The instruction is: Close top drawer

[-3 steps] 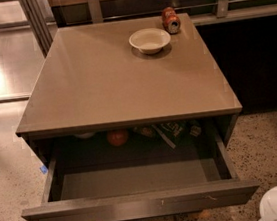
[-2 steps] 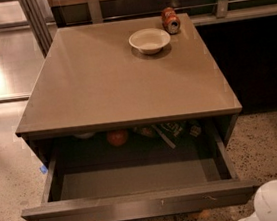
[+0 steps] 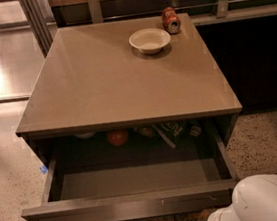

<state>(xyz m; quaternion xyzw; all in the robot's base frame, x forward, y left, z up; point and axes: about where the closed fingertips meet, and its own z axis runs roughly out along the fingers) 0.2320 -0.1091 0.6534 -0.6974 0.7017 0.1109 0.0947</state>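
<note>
The top drawer (image 3: 130, 204) hasn't budged: it is still pulled fully out, so closing is all ahead. Beside its right corner the white arm (image 3: 270, 199) has crept farther in, 1 rounded link held low. The gripper seems to be off-frame below, with the drawer up-left of it, so I can't tell its state.

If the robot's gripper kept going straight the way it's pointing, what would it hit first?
Hard to say: the gripper is out of view; only the white arm housing shows, at bottom right. Nearest to it is the open top drawer, at its front's right end, but the gripper points nearly straight down, so probably the floor, though depth is unclear.
</note>
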